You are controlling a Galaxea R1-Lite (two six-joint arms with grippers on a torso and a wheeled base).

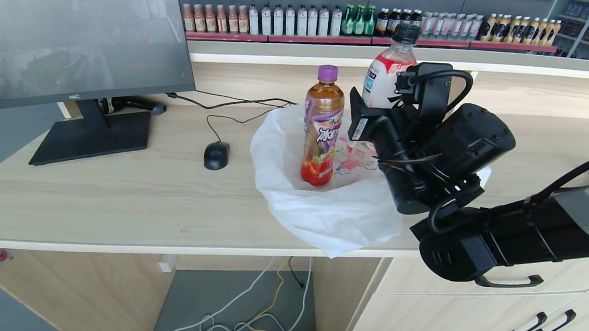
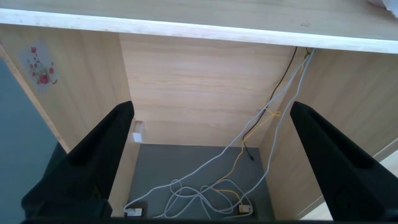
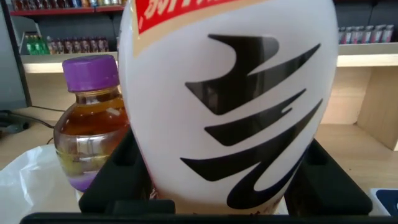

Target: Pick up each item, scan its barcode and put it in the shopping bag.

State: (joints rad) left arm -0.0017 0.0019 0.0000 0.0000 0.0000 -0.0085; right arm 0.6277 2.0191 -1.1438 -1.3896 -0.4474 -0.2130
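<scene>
In the centre right of the head view, the right gripper has its fingers closed on a white-labelled bottle with a black cap. One finger lies on each side of the bottle's body. The bottle stands nearly upright, its cap toward the top of the frame, over the open mouth of the shopping bag. I cannot tell whether its base rests on anything.

The white bag lies crumpled open on the tabletop in the middle of the frame, and its lower edge hangs a little over the front rim. A tea bottle with a purple cap stands upright inside the bag. It is just to the left of the held bottle and close to it.

The left gripper is below the tabletop's edge, facing the recess under it. Its fingers are spread wide and hold nothing. Loose cables lie on the floor of that recess.

A monitor fills the upper left of the head view, and a black mouse sits between its stand and the bag. A shelf of bottles runs along the top, and drawers are at the lower right.
</scene>
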